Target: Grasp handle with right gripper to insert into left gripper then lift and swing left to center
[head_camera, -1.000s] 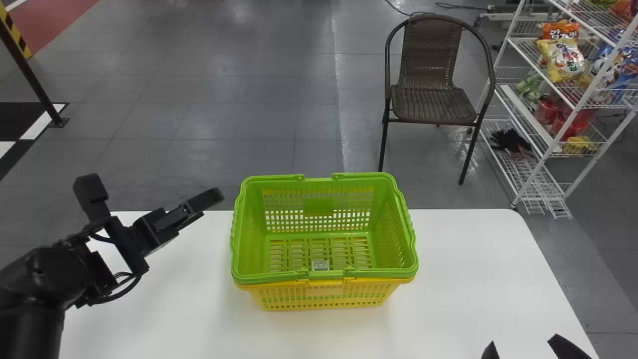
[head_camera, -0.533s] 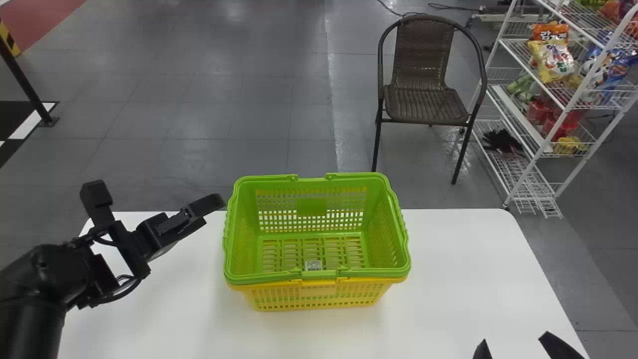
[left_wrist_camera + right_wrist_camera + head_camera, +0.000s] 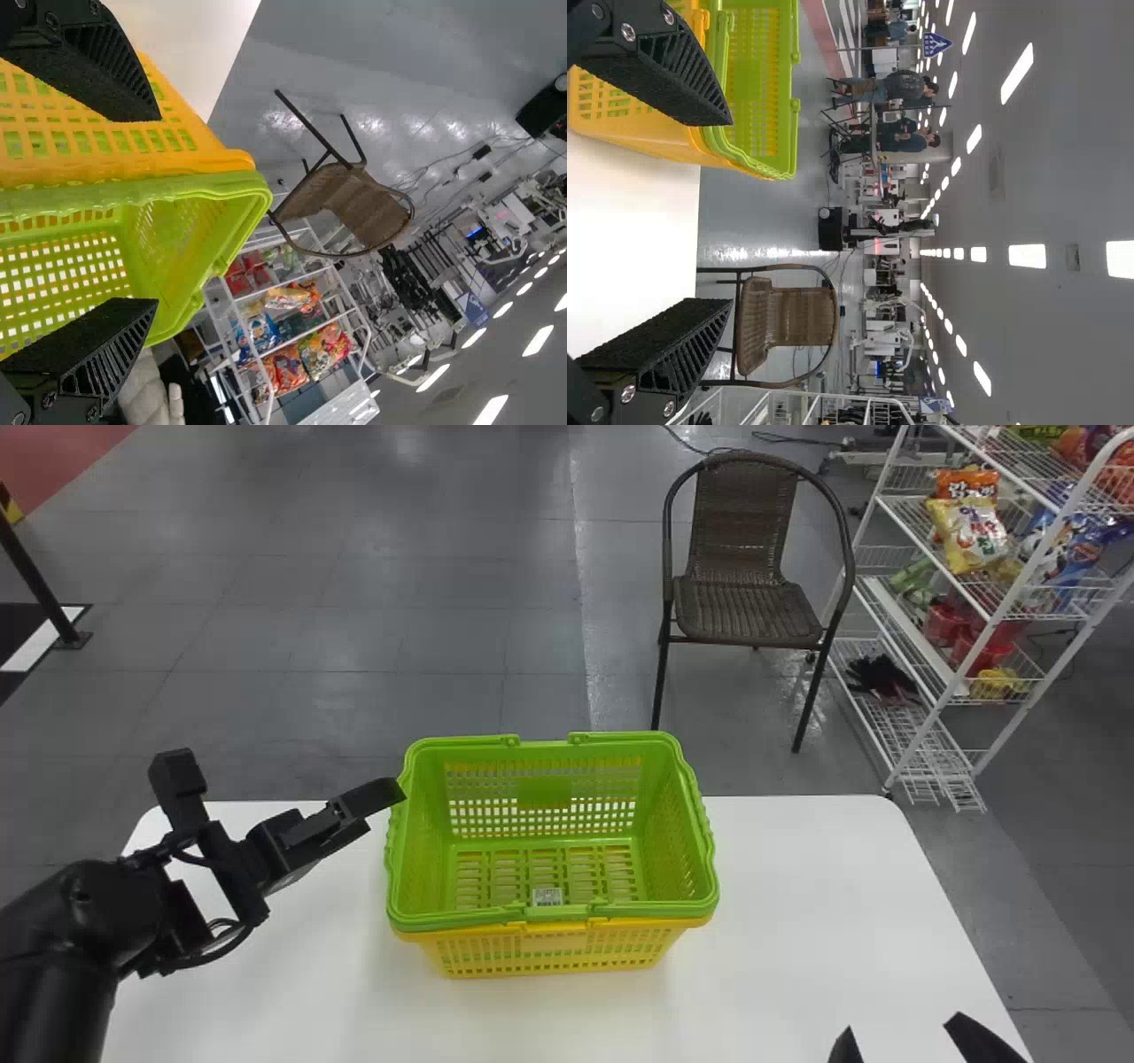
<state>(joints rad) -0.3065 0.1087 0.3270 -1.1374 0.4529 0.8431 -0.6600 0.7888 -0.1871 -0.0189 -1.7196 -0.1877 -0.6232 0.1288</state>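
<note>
Sitting at the desk's (image 3: 824,903) far edge, the green basket (image 3: 695,833) hides its underside inside the yellow basket (image 3: 549,954)! Left end effector (image 3: 282,778) spread wide, empty; right end effector (image 3: 902,1026) likewise, mostly cut off.

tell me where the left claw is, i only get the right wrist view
Observer: It's at the left of the stacked green basket and yellow basket; the head view shows the left claw with its fingers spread.
Operator: ok what shows on the floor inside the top one
Observer: A white label, close to the wall nearest the robot.
Operator: what else am i missing on the right
Observer: Snack bags sit on the white wire rack beyond the table.
</note>
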